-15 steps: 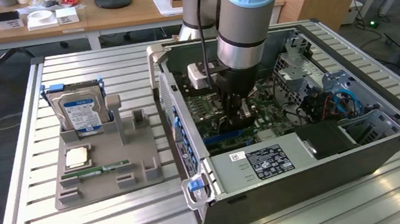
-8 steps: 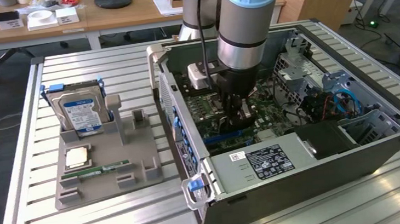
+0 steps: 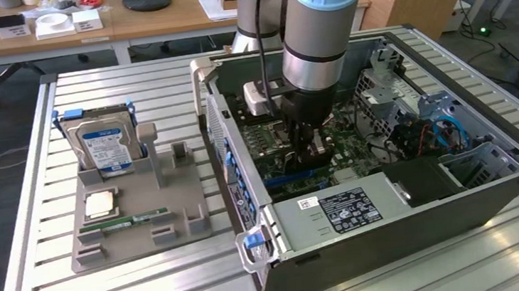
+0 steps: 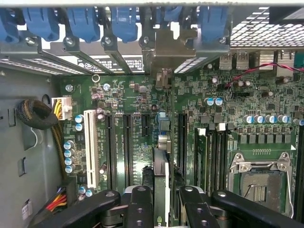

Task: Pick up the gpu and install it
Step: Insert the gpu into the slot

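The gripper (image 3: 309, 156) pinches the graphics card (image 4: 160, 164) edge-on above the motherboard (image 3: 273, 138) slots, inside the computer case (image 3: 457, 212) at the exterior view's centre. The card looks light, stiff and fragile, best held by its bare edge.

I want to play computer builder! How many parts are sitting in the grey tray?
3. A hard drive stands at the far end of the tray, a square chip lies in the middle, and a memory stick lies nearer the camera. None seems hidden.
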### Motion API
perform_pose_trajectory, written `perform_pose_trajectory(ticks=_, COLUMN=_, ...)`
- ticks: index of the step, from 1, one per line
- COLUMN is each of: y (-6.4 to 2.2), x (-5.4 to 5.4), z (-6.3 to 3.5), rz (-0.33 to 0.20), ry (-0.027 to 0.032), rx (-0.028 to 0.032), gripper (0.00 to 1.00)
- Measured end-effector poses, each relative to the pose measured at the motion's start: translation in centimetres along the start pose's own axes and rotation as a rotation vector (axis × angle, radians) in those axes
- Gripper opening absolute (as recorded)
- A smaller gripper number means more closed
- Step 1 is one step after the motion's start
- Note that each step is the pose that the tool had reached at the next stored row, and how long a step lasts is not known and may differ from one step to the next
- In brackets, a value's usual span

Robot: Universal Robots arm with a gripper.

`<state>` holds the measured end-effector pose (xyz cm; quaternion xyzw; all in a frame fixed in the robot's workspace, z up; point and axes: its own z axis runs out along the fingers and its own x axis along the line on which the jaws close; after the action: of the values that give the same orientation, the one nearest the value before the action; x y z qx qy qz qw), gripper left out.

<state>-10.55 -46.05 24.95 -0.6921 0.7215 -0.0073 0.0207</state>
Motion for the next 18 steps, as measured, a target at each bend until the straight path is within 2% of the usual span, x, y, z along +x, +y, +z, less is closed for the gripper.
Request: perform_pose_trajectory(ticks=18, y=0.16, x=0.01, z=0.0, rz=0.015, ry=0.0006, rx=0.0003, gripper=0.26)
